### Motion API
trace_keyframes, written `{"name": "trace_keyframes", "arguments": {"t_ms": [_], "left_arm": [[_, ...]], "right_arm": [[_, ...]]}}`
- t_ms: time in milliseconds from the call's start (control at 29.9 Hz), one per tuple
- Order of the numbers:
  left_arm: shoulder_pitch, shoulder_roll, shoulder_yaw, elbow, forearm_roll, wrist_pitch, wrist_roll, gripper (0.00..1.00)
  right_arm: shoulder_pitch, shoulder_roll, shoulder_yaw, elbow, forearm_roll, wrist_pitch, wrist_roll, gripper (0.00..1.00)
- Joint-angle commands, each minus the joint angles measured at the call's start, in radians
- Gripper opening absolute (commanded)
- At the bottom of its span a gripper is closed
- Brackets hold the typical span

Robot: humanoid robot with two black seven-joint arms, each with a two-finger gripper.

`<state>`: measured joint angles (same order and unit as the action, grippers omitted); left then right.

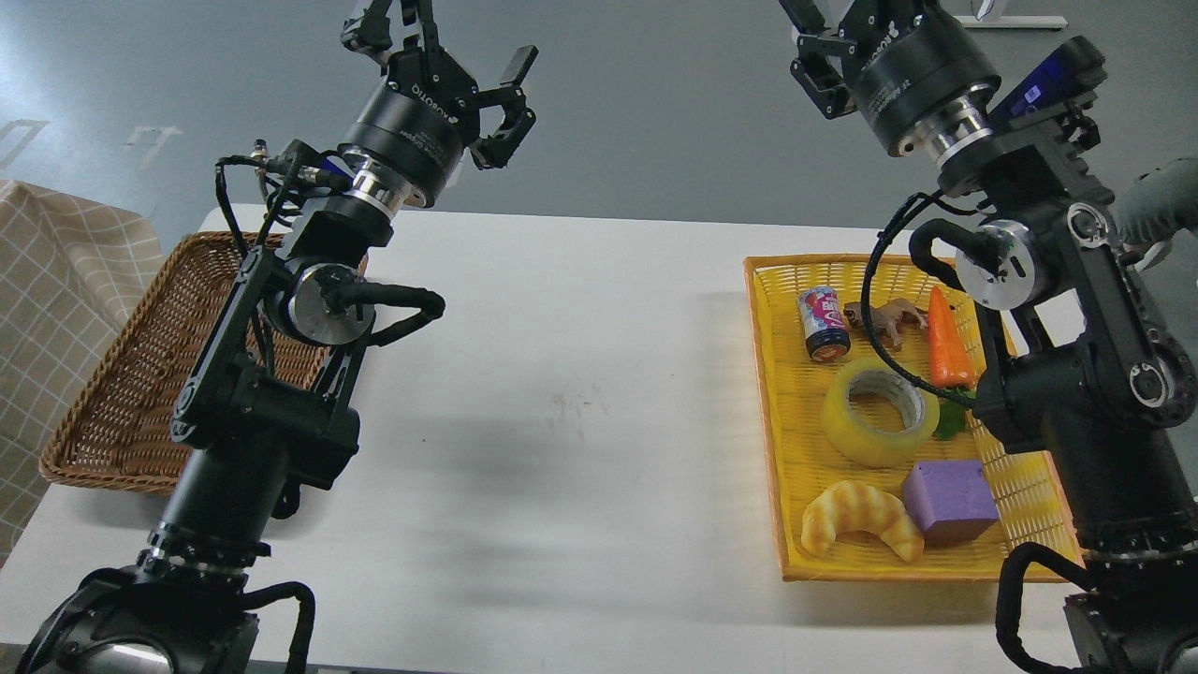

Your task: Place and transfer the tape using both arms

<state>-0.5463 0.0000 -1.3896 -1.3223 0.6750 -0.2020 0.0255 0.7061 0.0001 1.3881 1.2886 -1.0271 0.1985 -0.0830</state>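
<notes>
The tape (880, 414), a wide yellow translucent roll with a pale core, lies flat in the yellow tray (766, 393) on the right side of the table. My left gripper (447, 45) is raised high above the table's far left part, open and empty, far from the tape. My right arm rises over the tray. Its gripper (828, 37) sits at the top edge of the view, well above the tape, with the fingers cut off by the frame.
In the tray with the tape are a can (824, 324), a brown toy animal (891, 320), a carrot (947, 344), a purple block (950, 501) and a toy croissant (856, 526). A wicker basket (112, 393) stands at the left of the white table (580, 402).
</notes>
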Motion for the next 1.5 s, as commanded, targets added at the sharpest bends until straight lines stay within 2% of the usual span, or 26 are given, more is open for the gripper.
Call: {"name": "trace_keyframes", "arguments": {"t_ms": [0,167,669,769,1203,1337,1471], "left_arm": [[0.0,0.0,0.01,0.005,0.006,0.003,-0.002,0.98],[-0.001,0.0,0.014,0.011,0.0,-0.004,-0.002,0.98],[0.011,0.0,0.014,0.044,0.001,-0.111,-0.002,0.98],[0.011,0.0,0.012,0.044,0.001,-0.131,-0.004,0.98],[0.016,0.0,0.012,0.041,0.001,-0.136,-0.004,0.98],[0.017,0.0,0.012,0.04,0.003,-0.136,-0.009,0.98],[0.031,0.0,0.012,0.04,0.003,-0.136,-0.079,0.98]], "right_arm": [[-0.011,0.0,-0.001,0.005,0.001,0.001,0.0,0.99],[-0.025,0.0,-0.001,0.026,0.002,0.005,0.0,0.99],[-0.054,0.0,-0.009,0.084,0.004,0.01,0.0,0.99],[-0.057,0.0,-0.011,0.11,0.006,0.038,0.0,1.0],[-0.077,0.0,-0.009,0.123,0.004,0.048,0.002,1.0],[-0.07,0.0,0.002,0.123,0.002,0.041,0.02,1.0],[-0.066,0.0,0.003,0.129,0.001,0.041,0.04,1.0]]}}
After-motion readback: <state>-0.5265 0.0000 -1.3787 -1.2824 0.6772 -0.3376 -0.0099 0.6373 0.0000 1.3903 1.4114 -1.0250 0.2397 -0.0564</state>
